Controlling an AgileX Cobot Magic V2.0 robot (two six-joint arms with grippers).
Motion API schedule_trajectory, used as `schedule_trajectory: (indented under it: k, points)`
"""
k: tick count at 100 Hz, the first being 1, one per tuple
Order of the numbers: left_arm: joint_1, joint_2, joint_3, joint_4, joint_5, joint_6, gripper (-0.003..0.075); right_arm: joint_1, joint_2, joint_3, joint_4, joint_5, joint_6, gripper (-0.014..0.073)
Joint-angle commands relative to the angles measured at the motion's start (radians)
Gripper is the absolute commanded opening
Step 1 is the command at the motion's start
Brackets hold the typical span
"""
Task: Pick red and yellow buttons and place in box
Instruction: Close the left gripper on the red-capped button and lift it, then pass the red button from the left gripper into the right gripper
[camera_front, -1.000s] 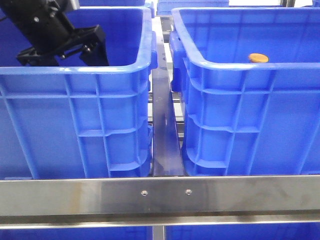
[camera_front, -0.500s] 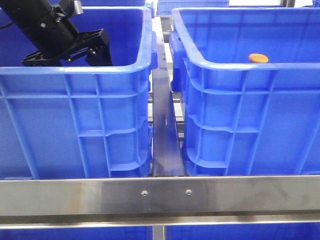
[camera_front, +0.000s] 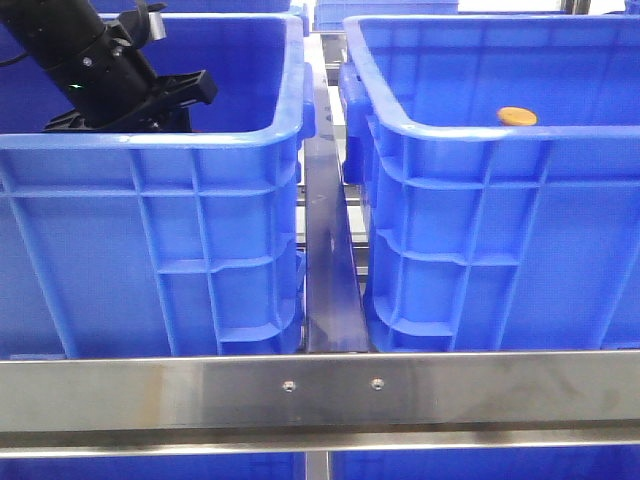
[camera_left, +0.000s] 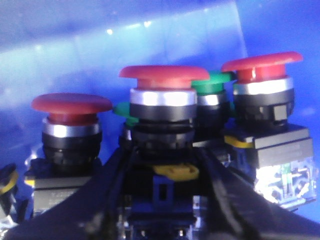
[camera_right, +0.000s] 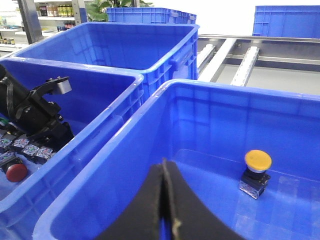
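Observation:
My left gripper (camera_front: 130, 110) reaches down inside the left blue crate (camera_front: 200, 220). In the left wrist view its open fingers (camera_left: 112, 200) stand on either side of the black body of a red mushroom-head button (camera_left: 157, 77). Two more red buttons (camera_left: 71, 103) stand beside it, with green ones behind. A yellow button (camera_front: 517, 116) lies in the right blue crate (camera_front: 480, 230); it also shows in the right wrist view (camera_right: 257, 161). My right gripper (camera_right: 164, 167) is shut and empty above that crate's near wall.
A narrow gap with a metal rail (camera_front: 330, 260) separates the two crates. A steel bar (camera_front: 320, 390) runs across the front. More blue crates (camera_right: 140, 45) stand behind. Roller rails (camera_right: 245, 65) lie at the back.
My left gripper has tilted and shifted a little inside the left crate, its fingers still spread. The yellow button and the right arm have not moved.

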Motion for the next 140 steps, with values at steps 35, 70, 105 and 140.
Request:
schedule_trajectory:
  k: [35, 70, 105, 140]
  points:
    - [0.000, -0.146, -0.024, -0.032, -0.007, 0.051, -0.0020, -0.004, -0.002, -0.023, 0.037, 0.022, -0.007, -0.0070]
    - [0.000, -0.324, -0.022, -0.200, 0.124, 0.302, -0.0020, -0.004, -0.002, -0.023, 0.038, 0.021, -0.007, -0.0070]
    - [-0.018, -0.381, -0.022, -0.487, 0.393, 0.577, -0.0020, -0.004, -0.002, -0.023, 0.049, 0.021, -0.007, -0.0070]
    - [-0.180, -0.367, -0.022, -0.466, 0.391, 0.584, -0.0020, 0.002, -0.001, -0.046, 0.111, 0.023, -0.007, -0.0067]
